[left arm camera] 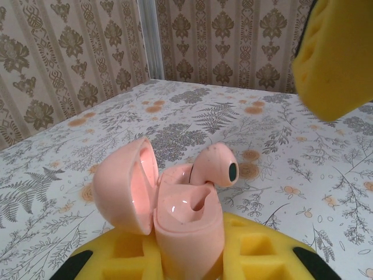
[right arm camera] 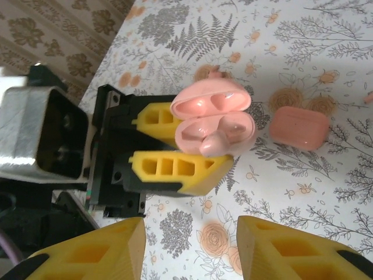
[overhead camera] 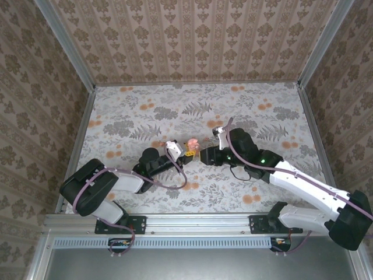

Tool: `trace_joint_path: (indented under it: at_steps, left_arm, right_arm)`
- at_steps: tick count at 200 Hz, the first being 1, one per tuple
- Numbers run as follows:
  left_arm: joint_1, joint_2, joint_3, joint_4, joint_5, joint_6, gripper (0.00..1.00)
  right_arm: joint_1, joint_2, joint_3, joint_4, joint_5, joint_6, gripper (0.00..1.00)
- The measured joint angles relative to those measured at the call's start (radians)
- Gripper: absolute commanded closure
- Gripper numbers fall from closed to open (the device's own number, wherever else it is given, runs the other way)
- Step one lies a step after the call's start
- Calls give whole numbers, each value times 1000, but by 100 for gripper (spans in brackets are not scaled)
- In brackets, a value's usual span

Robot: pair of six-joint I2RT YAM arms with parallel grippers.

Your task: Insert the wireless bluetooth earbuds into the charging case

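My left gripper (left arm camera: 187, 248) is shut on the charging case (left arm camera: 185, 224), a glossy coral-pink box held upright between the yellow foam fingers. Its lid (left arm camera: 125, 186) hangs open to the left. One earbud (left arm camera: 217, 166) sticks up, tilted, out of the far slot, and the near slot shows an empty hollow. From the right wrist, the open case (right arm camera: 213, 116) and that earbud (right arm camera: 215, 142) sit between the left fingers (right arm camera: 175, 170). My right gripper (right arm camera: 191, 239) is open and holds nothing, a short way from the case. From above, the two grippers (overhead camera: 185, 150) (overhead camera: 204, 155) meet mid-table around the case (overhead camera: 192, 143).
A pink rounded-rectangle piece (right arm camera: 299, 127) lies flat on the floral tablecloth (right arm camera: 326, 192) just beyond the held case. One yellow finger (left arm camera: 335, 55) of the right gripper hangs at the upper right of the left wrist view. Patterned walls (overhead camera: 192, 41) enclose the table.
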State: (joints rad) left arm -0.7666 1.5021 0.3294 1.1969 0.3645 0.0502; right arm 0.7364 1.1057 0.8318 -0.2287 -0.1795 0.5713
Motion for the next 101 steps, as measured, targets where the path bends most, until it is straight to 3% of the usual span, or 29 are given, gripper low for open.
trace_joint_path:
  at_steps: [101]
  left_arm:
    - [-1,-19,-5,0,-14,4,86]
  right_arm:
    - [2,147,100,2,54,39,53]
